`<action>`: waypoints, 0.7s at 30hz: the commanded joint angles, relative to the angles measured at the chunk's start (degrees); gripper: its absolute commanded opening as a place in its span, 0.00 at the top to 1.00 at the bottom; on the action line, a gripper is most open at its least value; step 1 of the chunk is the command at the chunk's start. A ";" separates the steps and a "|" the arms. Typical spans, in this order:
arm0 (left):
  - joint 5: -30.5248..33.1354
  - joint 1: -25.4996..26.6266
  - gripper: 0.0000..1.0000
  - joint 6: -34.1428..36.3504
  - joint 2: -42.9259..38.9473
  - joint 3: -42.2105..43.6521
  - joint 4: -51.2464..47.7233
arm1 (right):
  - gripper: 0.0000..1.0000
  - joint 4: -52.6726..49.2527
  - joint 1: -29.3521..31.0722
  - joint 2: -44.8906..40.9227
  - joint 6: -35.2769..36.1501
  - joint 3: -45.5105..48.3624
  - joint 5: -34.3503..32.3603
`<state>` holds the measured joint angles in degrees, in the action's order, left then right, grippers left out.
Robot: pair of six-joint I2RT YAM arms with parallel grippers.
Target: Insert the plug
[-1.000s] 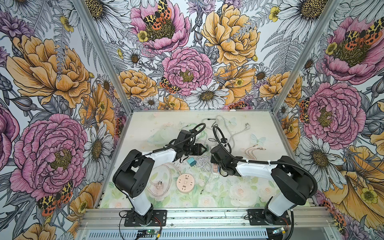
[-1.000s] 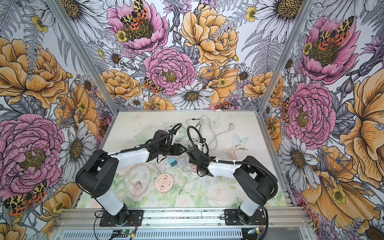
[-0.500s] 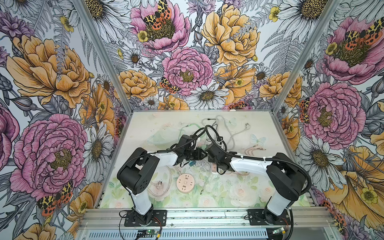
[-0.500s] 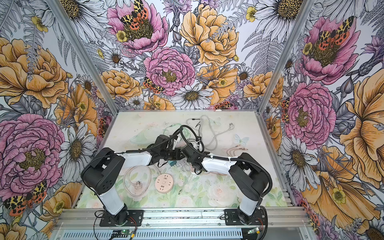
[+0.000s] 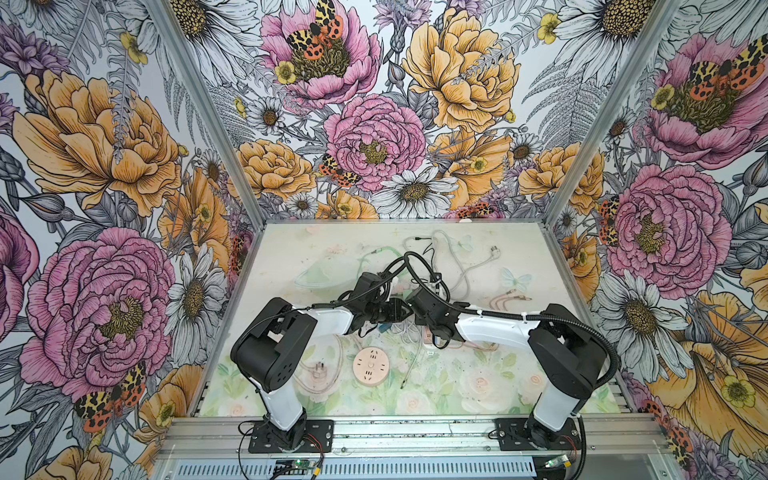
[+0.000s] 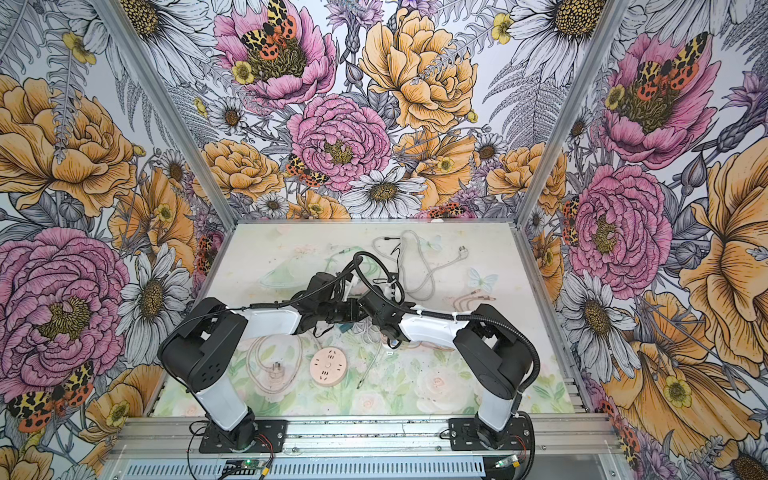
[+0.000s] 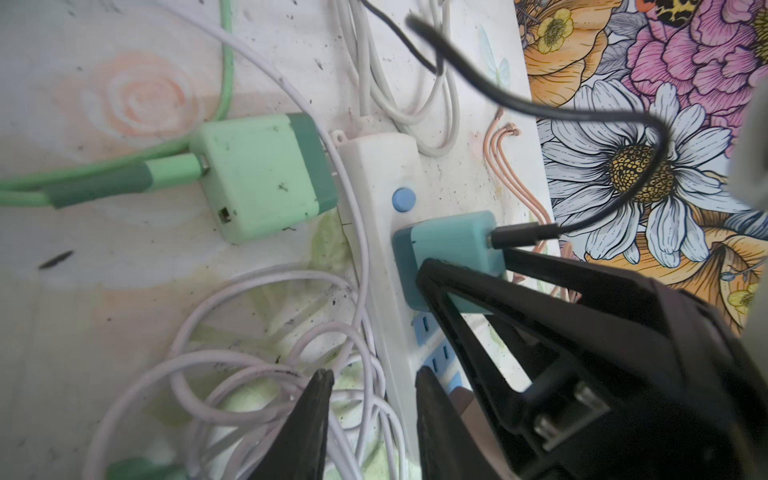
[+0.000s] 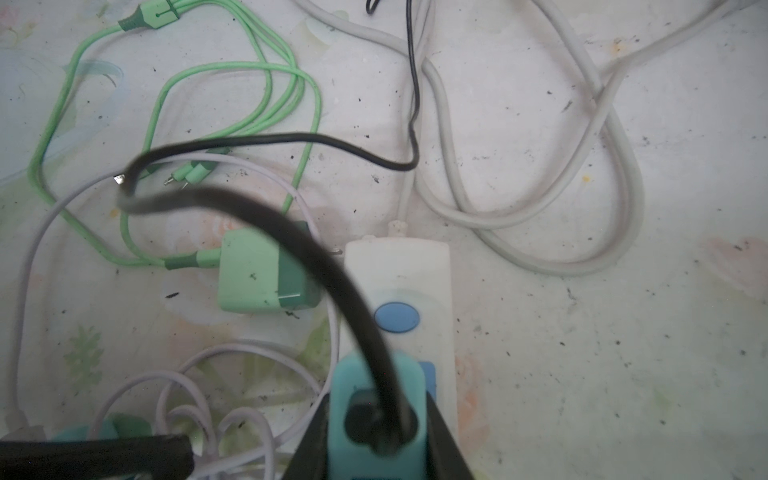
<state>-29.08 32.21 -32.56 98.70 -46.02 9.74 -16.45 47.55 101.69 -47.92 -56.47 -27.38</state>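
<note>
A teal plug with a black cable stands on the white power strip, just short of its blue button. The plug's dark base lies against the strip's face, and its prongs are hidden. My right gripper is shut on the plug, one finger on each side. My left gripper has its jaws apart. One finger lies over the strip's top, the other among lilac cables beside it. In both top views the two grippers meet tip to tip mid-table.
A green charger with a green cable lies by the strip's left side. A grey cord loops beyond the strip. A round peach socket sits near the front, and peach cables lie to the right.
The left arm has swung right and down until its gripper meets the right one over the strip, and its jaws have narrowed. The right gripper has turned slightly with the plug.
</note>
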 commanded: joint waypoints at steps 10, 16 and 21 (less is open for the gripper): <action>-0.41 -0.79 0.63 -0.31 -3.71 0.24 0.86 | 1.00 -19.59 -1.80 13.45 -1.25 13.30 20.53; 0.36 -0.82 0.63 0.70 -4.56 -0.74 -1.10 | 1.00 -19.76 -4.01 14.38 -1.01 12.56 21.48; 0.52 -0.66 0.63 0.88 -4.58 -1.35 -1.29 | 1.00 -20.09 -4.13 12.64 -1.15 12.09 21.41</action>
<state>-29.02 31.75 -32.69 95.74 -45.82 8.73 -11.77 44.56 101.65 -47.29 -55.29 -23.53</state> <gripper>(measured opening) 0.367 0.280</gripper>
